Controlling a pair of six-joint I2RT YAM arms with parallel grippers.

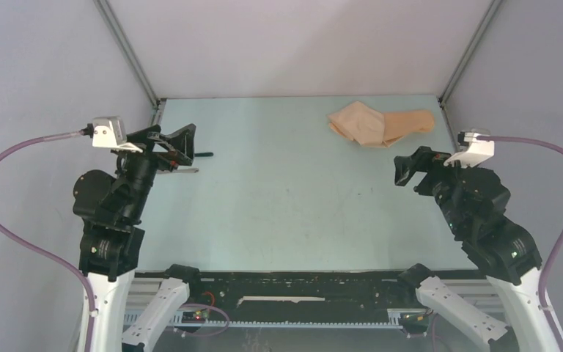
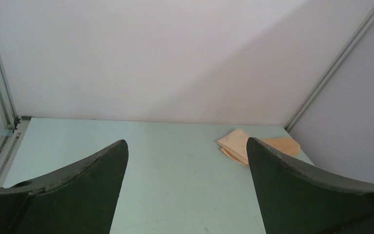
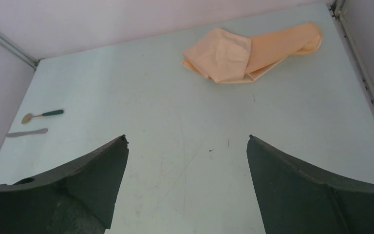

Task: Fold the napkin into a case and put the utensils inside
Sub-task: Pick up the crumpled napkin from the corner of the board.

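Note:
The peach napkin [image 1: 381, 125] lies rumpled and loosely doubled over at the far right of the table, also in the left wrist view [image 2: 234, 145] and the right wrist view [image 3: 246, 53]. No case is in view. The utensils lie at the far left: a spoon [image 3: 41, 115] with a gold bowl and dark handle, and a thin silvery piece [image 3: 27, 132]. From above, the spoon's handle [image 1: 204, 155] and the silvery piece [image 1: 186, 170] peek out beside my left gripper [image 1: 179, 144], which hovers open and empty [image 2: 187, 141]. My right gripper [image 1: 405, 170] is open and empty [image 3: 187, 139], short of the napkin.
White walls with metal corner posts [image 1: 128, 51] close in the pale green table [image 1: 286, 198] on three sides. A dark rail [image 1: 300, 282] runs along the near edge between the arm bases.

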